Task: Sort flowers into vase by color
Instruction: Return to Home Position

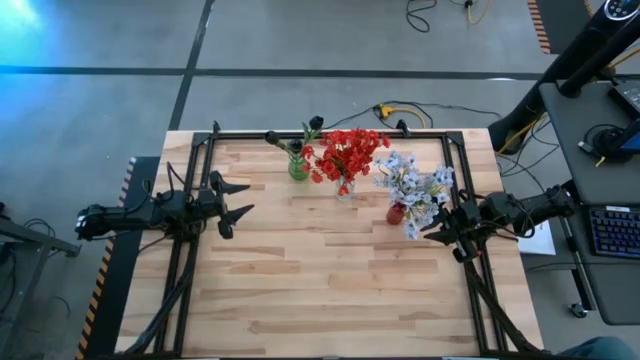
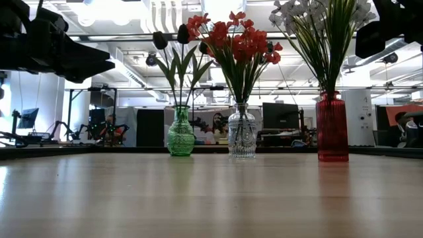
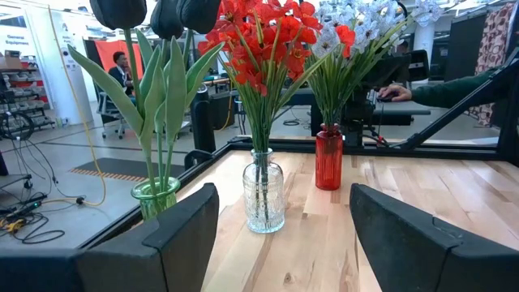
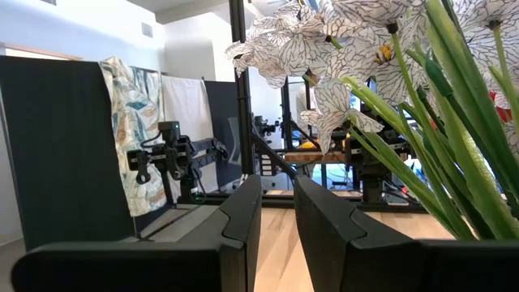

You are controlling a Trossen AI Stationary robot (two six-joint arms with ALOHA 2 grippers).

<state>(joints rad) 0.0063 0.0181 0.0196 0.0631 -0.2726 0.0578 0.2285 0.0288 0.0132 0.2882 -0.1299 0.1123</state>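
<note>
Wooden tabletop: right gripper, slightly parted, seemingly empty, sits beside pale blue-white blossoms; pulling away could snag them and tip their red glass vase. Left gripper gapes empty.

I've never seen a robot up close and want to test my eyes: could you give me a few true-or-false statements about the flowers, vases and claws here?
1. The red flowers stand in the clear vase. True.
2. The white flowers stand in the green vase. False: they are in the red vase; the green vase holds dark buds.
3. The left claw grips a flower. False: it is open and empty, at the left side of the table.
4. The right claw is near the white flowers. True.
5. All three vases stand upright. True.
</note>
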